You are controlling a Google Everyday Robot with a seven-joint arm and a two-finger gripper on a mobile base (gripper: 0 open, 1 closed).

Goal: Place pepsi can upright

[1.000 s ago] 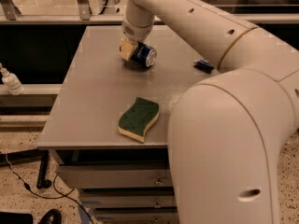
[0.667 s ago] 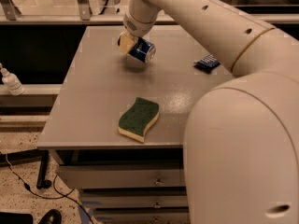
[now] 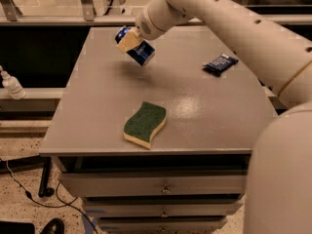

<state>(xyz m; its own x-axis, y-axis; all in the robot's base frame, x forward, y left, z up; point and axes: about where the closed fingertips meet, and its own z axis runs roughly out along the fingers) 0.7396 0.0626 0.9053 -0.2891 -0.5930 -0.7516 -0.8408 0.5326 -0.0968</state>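
Observation:
The pepsi can (image 3: 140, 52) is dark blue with silver ends. It hangs tilted in the air above the far left part of the grey table (image 3: 97, 121). My gripper (image 3: 131, 42) is shut on the pepsi can, with a tan finger pad (image 3: 129, 40) across its side. The white arm reaches in from the upper right. The can's shadow lies on the tabletop just below it.
A green and yellow sponge (image 3: 145, 124) lies near the table's front edge. A flat dark blue snack packet (image 3: 220, 64) lies at the right side. Drawers sit under the tabletop. A white bottle (image 3: 10, 84) stands on a ledge at the left.
The gripper has lifted the pepsi can off the tabletop and carried it up and to the left. The sponge and packet have not moved.

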